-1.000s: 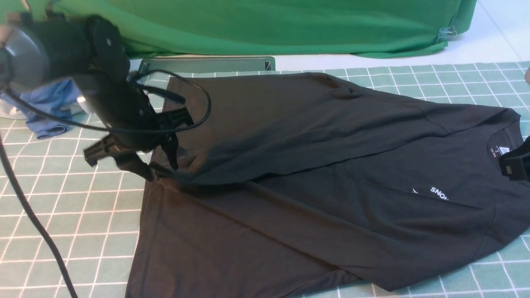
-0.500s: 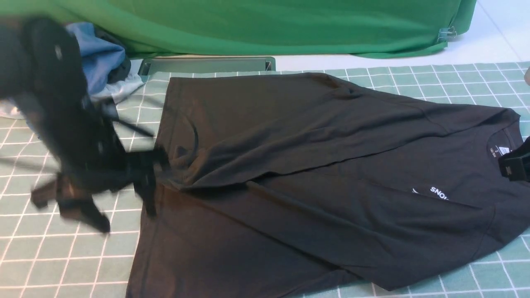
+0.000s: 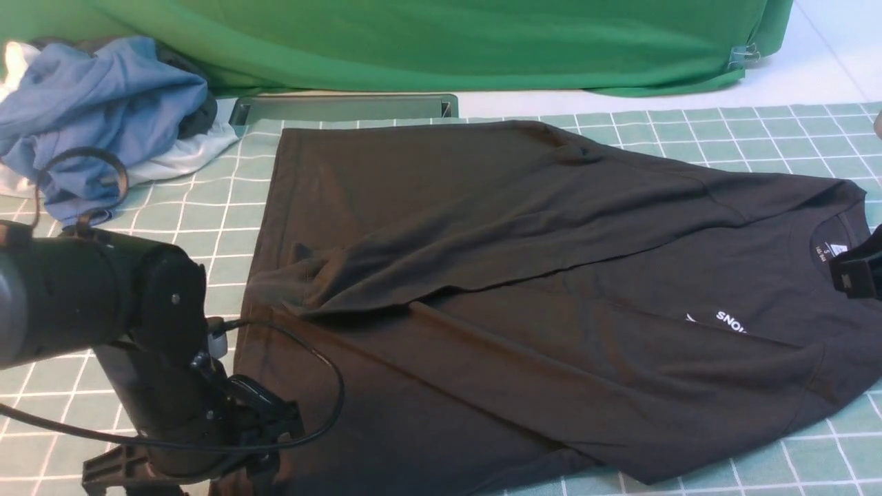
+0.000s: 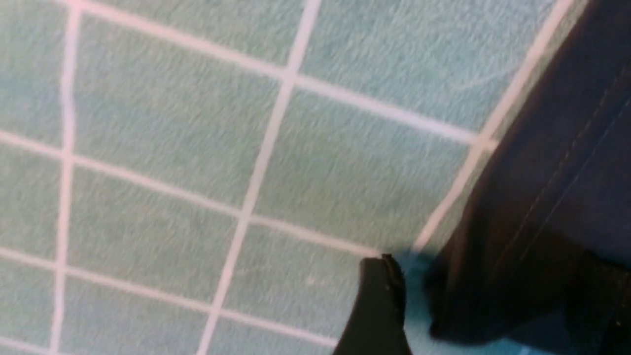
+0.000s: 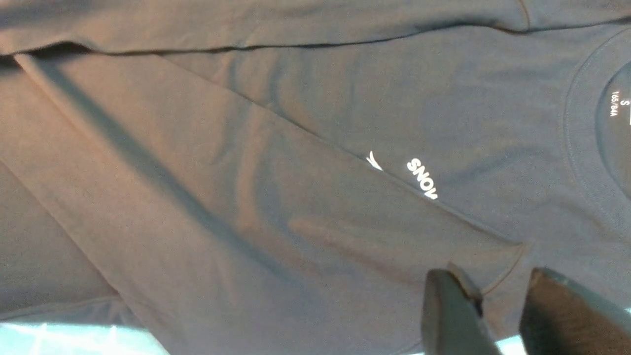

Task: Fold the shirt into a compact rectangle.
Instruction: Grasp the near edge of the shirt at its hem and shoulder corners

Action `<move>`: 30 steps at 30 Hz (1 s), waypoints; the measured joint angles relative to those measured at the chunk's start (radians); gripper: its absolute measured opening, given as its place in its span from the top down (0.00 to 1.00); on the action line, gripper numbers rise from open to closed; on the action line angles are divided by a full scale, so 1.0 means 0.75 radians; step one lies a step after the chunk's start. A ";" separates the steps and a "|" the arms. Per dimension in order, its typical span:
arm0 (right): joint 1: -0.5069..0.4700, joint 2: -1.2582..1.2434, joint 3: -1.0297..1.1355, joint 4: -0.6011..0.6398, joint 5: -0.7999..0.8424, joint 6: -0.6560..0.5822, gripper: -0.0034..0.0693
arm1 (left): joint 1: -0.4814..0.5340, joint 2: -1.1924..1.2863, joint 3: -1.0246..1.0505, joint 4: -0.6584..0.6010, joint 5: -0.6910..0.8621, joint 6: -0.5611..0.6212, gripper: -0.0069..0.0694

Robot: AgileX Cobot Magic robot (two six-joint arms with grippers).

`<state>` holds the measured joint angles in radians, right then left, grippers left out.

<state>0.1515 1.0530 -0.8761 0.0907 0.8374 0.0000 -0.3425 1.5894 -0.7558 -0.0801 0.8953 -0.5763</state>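
The black shirt lies spread on the checked cloth, collar and white neck label to the right. One sleeve is folded across its body. Part of the white print shows beside the other sleeve. My left arm is low at the shirt's near-left hem corner. In the left wrist view my left gripper is open, and the stitched hem runs between its fingers. My right gripper is open and hovers over the shoulder seam. Only a part of the right gripper shows at the front view's right edge, by the collar.
A heap of blue and white garments lies at the back left. A bright green cloth hangs along the back, with a grey metal bar below it. The green checked tablecloth covers the table around the shirt.
My left gripper let go of the folded sleeve's end and swung down to the shirt's near-left hem corner. The sleeve stayed folded. My right gripper has not moved.
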 joint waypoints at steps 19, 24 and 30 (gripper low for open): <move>0.080 0.030 -0.001 0.005 0.048 -0.046 0.62 | 0.037 -0.055 -0.001 -0.047 -0.006 0.125 0.87; 0.310 0.174 0.000 0.004 0.081 -0.127 0.61 | 0.115 -0.103 -0.001 -0.033 0.023 0.148 0.87; 0.594 0.402 0.061 -0.104 0.018 -0.171 0.36 | 0.128 -0.104 -0.001 -0.012 -0.029 0.155 0.87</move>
<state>0.5968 1.3548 -0.8300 0.0125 0.8507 -0.1281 -0.2462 1.5114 -0.7568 -0.0892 0.8738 -0.4600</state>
